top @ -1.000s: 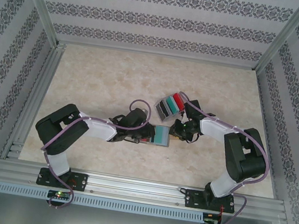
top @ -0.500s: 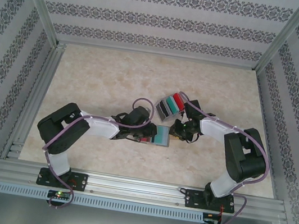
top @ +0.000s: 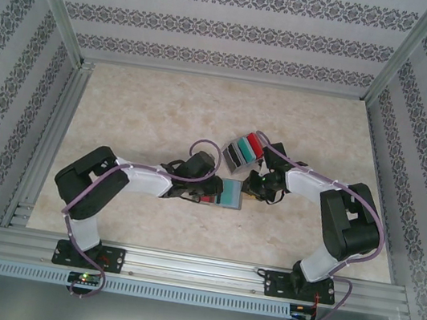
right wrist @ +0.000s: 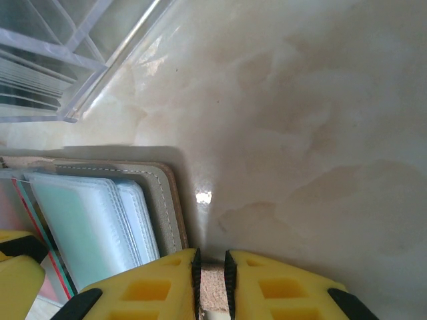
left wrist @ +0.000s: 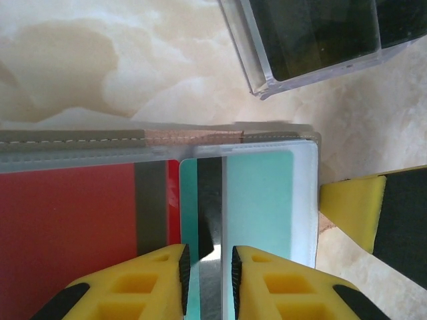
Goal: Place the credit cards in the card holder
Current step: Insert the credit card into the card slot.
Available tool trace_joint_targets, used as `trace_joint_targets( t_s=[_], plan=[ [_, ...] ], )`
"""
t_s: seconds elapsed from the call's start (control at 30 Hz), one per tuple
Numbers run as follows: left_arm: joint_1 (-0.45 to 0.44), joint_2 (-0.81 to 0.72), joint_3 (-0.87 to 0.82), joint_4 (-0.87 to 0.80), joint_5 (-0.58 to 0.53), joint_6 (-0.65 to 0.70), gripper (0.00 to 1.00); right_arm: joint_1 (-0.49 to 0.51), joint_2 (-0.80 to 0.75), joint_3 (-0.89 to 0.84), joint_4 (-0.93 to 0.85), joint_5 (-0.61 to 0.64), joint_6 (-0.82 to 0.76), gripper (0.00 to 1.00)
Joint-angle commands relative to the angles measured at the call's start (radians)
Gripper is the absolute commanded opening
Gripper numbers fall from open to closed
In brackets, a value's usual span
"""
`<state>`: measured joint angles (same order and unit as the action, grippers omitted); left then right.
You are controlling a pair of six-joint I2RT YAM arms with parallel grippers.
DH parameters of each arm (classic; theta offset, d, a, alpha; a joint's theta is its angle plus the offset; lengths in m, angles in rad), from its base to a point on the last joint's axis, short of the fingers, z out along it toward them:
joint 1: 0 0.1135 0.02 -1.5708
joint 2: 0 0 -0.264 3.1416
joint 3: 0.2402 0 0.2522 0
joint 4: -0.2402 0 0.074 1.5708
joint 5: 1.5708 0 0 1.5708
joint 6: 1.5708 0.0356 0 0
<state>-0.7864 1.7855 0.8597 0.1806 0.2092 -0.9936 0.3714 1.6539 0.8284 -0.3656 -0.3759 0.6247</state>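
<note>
The card holder (top: 234, 196) lies open on the table between the two arms. Its grey stitched edge (left wrist: 73, 138) and clear sleeves (right wrist: 137, 220) show in the wrist views. A teal credit card (left wrist: 189, 207) with a dark stripe sits partly inside a sleeve, and my left gripper (left wrist: 207, 259) is partly open around its near end. A red credit card (left wrist: 67, 233) lies in the panel beside it. At the holder's right edge, my right gripper (right wrist: 210, 267) is shut on a brown tab of the card holder. In the top view, the left gripper (top: 206, 195) and the right gripper (top: 253, 189) flank the holder.
A clear acrylic box (top: 243, 150) holding red, teal and dark cards stands just behind the holder, close to the right arm. Its corner (left wrist: 267, 80) and wall (right wrist: 60, 60) show in the wrist views. Aluminium rails and patterned walls enclose the marble-patterned table (top: 147, 117).
My left gripper has moved a little to the right toward the holder, taking the teal card with it. The right arm and the holder have stayed still.
</note>
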Motion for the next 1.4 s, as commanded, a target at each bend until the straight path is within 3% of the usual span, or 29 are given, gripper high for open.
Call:
trace_joint_targets(
  t_s=[0.0,0.83,1.37],
  plan=[
    [-0.017,0.028,0.037,-0.033,0.018,0.026,0.26,0.041,0.049,-0.044,-0.012,-0.004,0.008,0.21],
    [-0.016,0.068,0.03,0.102,0.109,-0.002,0.29,0.044,0.049,-0.034,-0.019,-0.004,0.008,0.21],
    [-0.013,-0.167,-0.042,-0.039,-0.103,0.046,0.33,0.011,-0.133,0.006,-0.071,0.049,0.0,0.26]
  ],
)
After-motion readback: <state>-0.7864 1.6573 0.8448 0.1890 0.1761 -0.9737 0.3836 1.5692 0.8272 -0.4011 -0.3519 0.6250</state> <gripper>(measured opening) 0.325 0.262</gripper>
